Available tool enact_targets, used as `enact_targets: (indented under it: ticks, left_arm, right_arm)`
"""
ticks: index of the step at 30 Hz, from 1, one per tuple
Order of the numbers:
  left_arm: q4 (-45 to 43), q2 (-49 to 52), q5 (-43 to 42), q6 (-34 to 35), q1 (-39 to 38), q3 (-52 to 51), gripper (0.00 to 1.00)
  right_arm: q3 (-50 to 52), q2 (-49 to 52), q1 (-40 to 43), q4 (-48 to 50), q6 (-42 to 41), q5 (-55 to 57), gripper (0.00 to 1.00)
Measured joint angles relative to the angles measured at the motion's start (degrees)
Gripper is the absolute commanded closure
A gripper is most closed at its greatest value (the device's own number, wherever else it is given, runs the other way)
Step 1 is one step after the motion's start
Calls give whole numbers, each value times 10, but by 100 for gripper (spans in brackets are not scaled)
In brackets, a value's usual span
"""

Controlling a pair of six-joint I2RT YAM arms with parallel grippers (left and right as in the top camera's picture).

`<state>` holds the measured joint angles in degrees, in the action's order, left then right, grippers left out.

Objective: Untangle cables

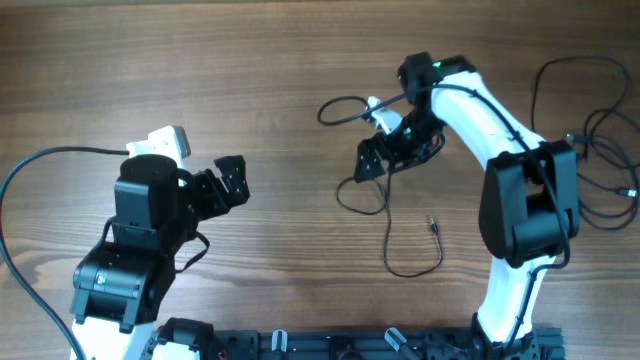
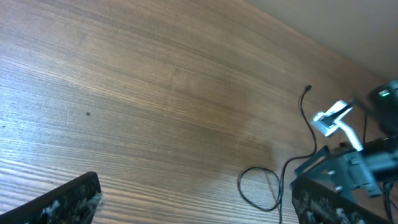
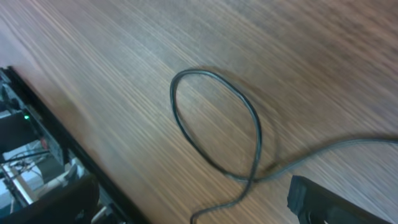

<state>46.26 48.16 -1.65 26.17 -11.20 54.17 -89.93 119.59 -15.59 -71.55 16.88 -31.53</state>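
Wood-grain table [image 1: 280, 60], matt, otherwise bare across the middle.

Cables [image 1: 387, 240]: one thin black cord runs from under the right arm, makes a loop and trails toward the near edge. It ends in a small plug [image 1: 432, 224]. In the right wrist view, the loop [image 3: 199, 71] lies flat and the strand crosses itself at its near end.

Right gripper [image 1: 385, 148]: jaws fully spread, holding nothing, hanging above the cord. The crossing sits on the wood between its fingers [image 3: 323, 199].

Left gripper [image 1: 232, 182]: jaws fully spread and empty, with bare wood between its fingers [image 2: 62, 202]. It is well apart from the cord.

More black cord [image 1: 600, 150] lies looped at the right edge, behind the right arm. I cannot tell whether it belongs to the job.

Risks, as judged from here:
- Closing at the crossing would pinch both strands together. A pull would then draw the loop tight instead of opening it.
- The cord is much thinner than the pads and lies flat. The fingers may scrape the table and close on nothing, or the cord may slip out when lifted.
- Nothing pins the free end. Lifting with one arm would drag the whole length, and the plug could snag in a loop.
- A swing of the right arm's elbow could sweep the loops at the right edge.
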Motion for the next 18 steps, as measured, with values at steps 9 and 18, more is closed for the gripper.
enact_targets:
  ticks: [9,18]
  left_arm:
    - [0,0,0,0,0,0,0]
    - [1,0,0,0,0,0,0]
  right_arm:
    - [120,-11,-5,134,-27,-38,29]
    - [76,-10,-9,47,-80,-48,96]
